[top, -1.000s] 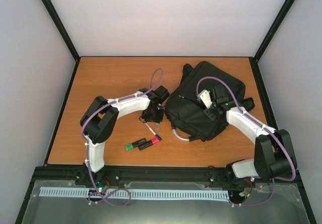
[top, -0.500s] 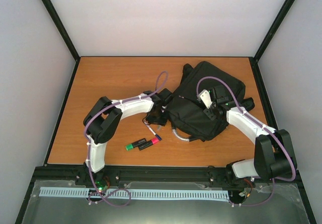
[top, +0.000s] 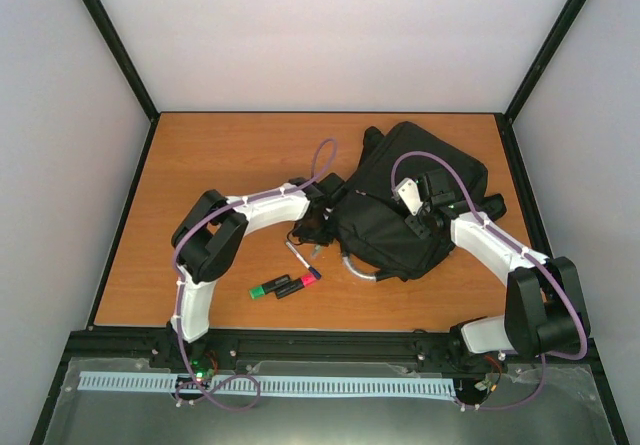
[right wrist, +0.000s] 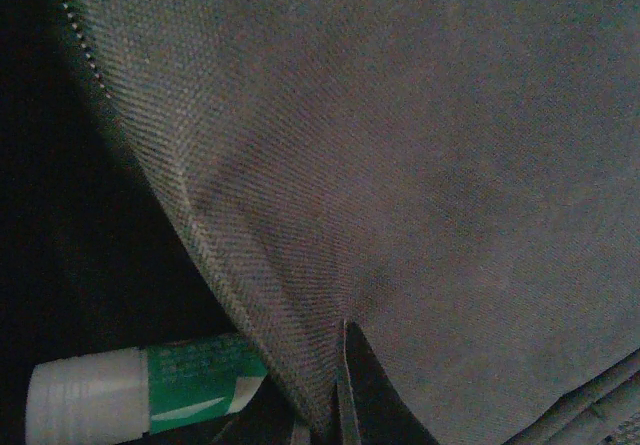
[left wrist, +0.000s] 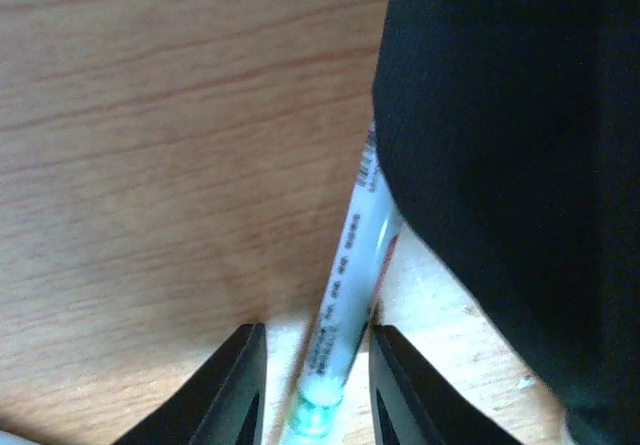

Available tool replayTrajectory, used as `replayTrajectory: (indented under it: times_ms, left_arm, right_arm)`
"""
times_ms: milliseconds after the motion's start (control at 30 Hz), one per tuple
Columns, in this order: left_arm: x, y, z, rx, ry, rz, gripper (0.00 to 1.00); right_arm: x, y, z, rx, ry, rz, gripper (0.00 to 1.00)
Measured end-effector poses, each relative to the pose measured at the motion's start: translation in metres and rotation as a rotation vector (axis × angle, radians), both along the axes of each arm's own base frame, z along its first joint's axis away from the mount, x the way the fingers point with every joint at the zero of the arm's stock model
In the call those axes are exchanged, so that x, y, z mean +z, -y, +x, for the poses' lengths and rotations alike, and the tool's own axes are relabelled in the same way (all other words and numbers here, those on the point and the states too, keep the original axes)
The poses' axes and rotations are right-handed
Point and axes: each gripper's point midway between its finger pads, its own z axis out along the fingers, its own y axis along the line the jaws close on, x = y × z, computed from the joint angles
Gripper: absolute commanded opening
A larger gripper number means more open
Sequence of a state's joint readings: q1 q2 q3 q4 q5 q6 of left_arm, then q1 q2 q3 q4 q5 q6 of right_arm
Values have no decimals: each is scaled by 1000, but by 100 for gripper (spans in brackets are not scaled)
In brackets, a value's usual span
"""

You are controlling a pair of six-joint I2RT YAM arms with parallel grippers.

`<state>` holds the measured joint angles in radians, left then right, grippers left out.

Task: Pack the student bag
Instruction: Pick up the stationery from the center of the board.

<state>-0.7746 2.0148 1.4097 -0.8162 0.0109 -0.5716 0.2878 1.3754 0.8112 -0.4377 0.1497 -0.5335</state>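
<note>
Wood table point(top: 220, 165): right gripper point(right wrist: 340, 405) pinching student bag point(top: 400, 215) flap. Left gripper point(left wrist: 315, 385) jaws straddle pen point(left wrist: 350, 265), clamp unclear. Feed pen rightward under flap, angled low.

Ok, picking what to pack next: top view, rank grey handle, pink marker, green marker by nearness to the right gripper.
From the right gripper:
1. Grey handle, at the bag's near edge.
2. Pink marker, further left.
3. Green marker, leftmost.

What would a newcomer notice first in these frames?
The black backpack dominates the right half of the table, the right gripper pinching its fabric beside an opening that shows a green-labelled glue stick. At the left gripper, a clear pen sits between the jaws; two highlighters lie near front.
</note>
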Motion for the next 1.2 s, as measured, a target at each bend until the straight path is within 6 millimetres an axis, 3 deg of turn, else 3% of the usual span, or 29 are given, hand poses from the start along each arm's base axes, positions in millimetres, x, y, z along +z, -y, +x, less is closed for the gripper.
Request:
replayTrajectory:
  times_ms: [367, 700, 800, 1000, 1200]
  left_arm:
    - [-1, 4, 11, -5, 16, 30, 4]
    - [5, -10, 8, 2, 39, 75, 1]
    - [22, -15, 8, 6, 65, 76, 1]
    - [73, -22, 13, 9, 163, 51, 1]
    - [112, 0, 8, -92, 208, -103, 1]
  right_arm:
    - [0, 0, 0, -2, -2, 2, 3]
    - [2, 1, 0, -3, 1, 7, 3]
    - [5, 2, -1, -5, 7, 8, 3]
    - [18, 6, -6, -12, 27, 7, 3]
    - [36, 8, -10, 1, 45, -1, 3]
